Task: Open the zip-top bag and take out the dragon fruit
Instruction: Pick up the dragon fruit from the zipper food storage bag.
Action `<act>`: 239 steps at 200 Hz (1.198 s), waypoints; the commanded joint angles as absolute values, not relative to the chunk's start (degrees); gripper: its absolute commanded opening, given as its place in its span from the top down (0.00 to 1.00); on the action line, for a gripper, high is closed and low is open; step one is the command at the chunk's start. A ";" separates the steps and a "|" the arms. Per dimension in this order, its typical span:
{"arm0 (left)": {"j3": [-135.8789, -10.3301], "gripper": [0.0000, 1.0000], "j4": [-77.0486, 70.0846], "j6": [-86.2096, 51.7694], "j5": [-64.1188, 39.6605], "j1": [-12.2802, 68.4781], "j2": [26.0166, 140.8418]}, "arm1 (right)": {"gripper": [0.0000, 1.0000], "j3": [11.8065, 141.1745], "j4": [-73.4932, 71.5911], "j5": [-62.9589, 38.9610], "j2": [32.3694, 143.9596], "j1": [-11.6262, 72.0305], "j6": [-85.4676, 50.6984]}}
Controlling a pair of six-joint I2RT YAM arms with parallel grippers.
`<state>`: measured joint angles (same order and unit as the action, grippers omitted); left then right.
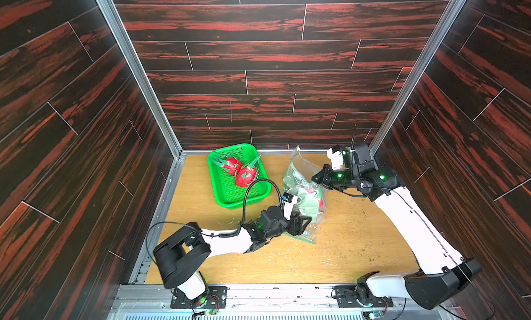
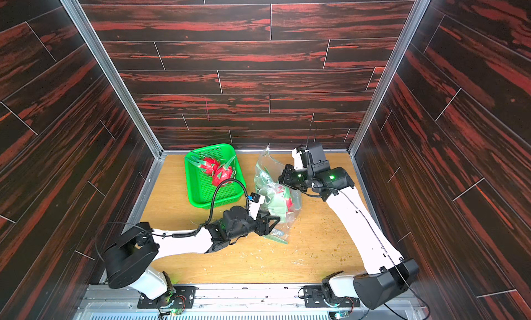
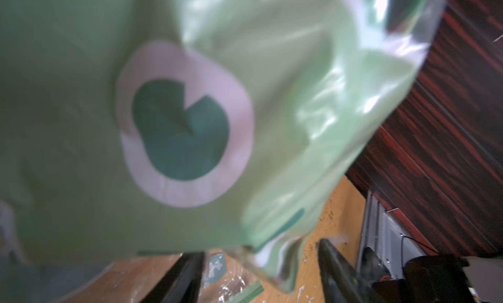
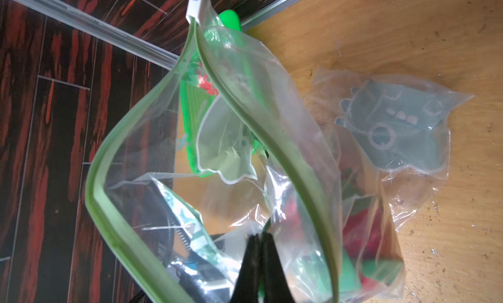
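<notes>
**A:** Where is the dragon fruit?

**B:** Two dragon fruit (image 1: 231,165) (image 1: 246,177) lie touching in the green basket (image 1: 238,204), left of centre on the bench (image 1: 359,241) in both top views. More red skin shows through the zip-top bag (image 1: 301,189) just right of the basket. How many are inside I cannot tell.

**A:** Is the bag open?

**B:** Yes. In the right wrist view its green zip rim (image 4: 94,179) gapes in a wide loop, with the white slider (image 4: 194,14) at the frame's top.

**A:** And the jaws?

**B:** The right gripper (image 4: 255,236) has its jaws closed, pinching the bag's clear film near the mouth, and that end stands raised. The left gripper (image 1: 307,226) is at the bag's lower end. Its jaws stand apart with a bag corner between them, and neither plainly presses it.
</notes>
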<state>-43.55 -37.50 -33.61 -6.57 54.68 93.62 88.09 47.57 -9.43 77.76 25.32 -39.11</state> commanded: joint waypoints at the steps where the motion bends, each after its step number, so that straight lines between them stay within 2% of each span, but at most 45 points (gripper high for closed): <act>1: -45.87 0.45 -40.32 -35.46 -6.38 55.00 95.03 | 1.00 88.52 39.35 -9.33 74.82 25.14 -41.52; 19: -46.47 0.59 -40.71 -35.29 -6.92 55.01 95.96 | 1.00 88.34 38.87 -9.65 74.80 25.14 -42.22; 50: -46.42 0.76 -43.18 -34.72 -8.00 55.00 96.86 | 1.00 87.91 38.16 -9.31 74.50 24.90 -42.71; 66: -46.31 0.93 -44.26 -34.63 -9.17 54.96 97.25 | 1.00 88.07 38.10 -9.32 74.49 24.66 -42.68; 77: -46.05 1.00 -44.58 -34.39 -9.45 54.95 97.38 | 1.00 88.11 38.06 -9.36 74.49 24.39 -42.71; 239: -45.63 1.00 -41.09 -30.76 -9.92 55.00 104.40 | 1.00 105.81 44.07 -13.63 81.79 19.88 -37.35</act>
